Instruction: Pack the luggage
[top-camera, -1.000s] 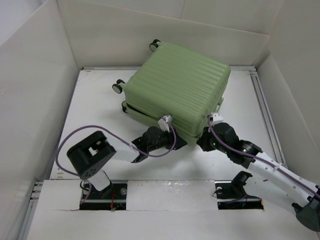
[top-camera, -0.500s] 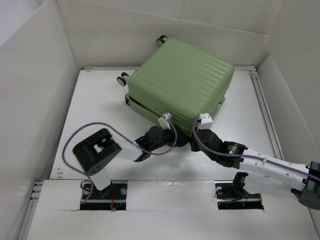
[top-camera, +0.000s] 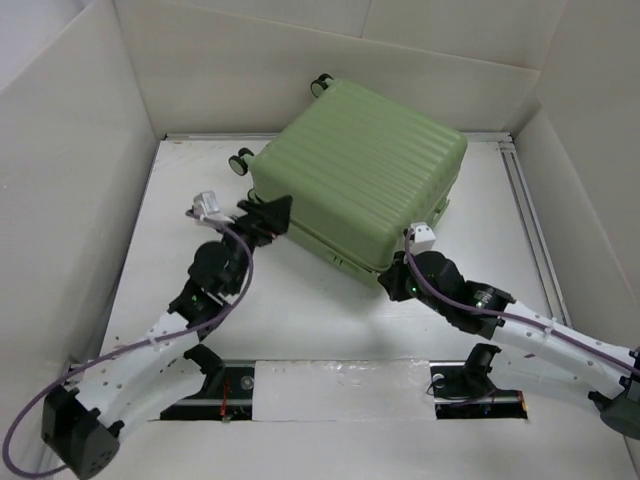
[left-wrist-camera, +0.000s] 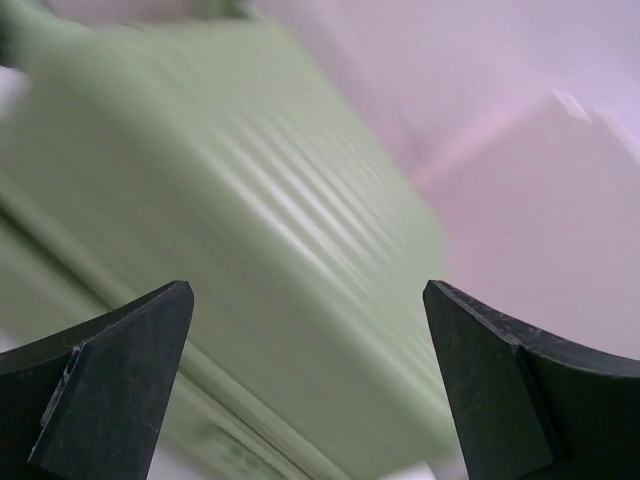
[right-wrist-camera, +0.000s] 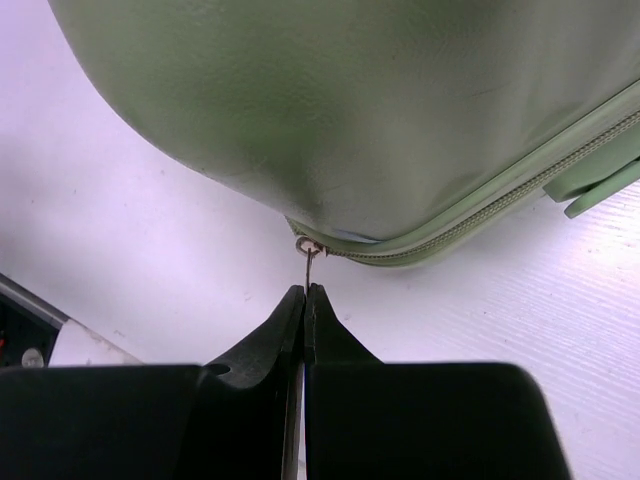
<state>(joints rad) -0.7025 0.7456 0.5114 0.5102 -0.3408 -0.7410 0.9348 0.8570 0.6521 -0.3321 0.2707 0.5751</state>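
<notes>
While the luggage (top-camera: 360, 170) lay flat at the far side of the counter (top-camera: 330, 320), the left fingers (left-wrist-camera: 110, 380) stood wide apart beside its left corner; the right fingers (right-wrist-camera: 290, 330) pinched its zipper pull (right-wrist-camera: 309, 258).

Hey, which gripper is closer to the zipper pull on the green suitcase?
Right. The right gripper is shut on the zipper pull at the near corner of the suitcase; the left gripper is open beside its left side, apart from the pull.
</notes>
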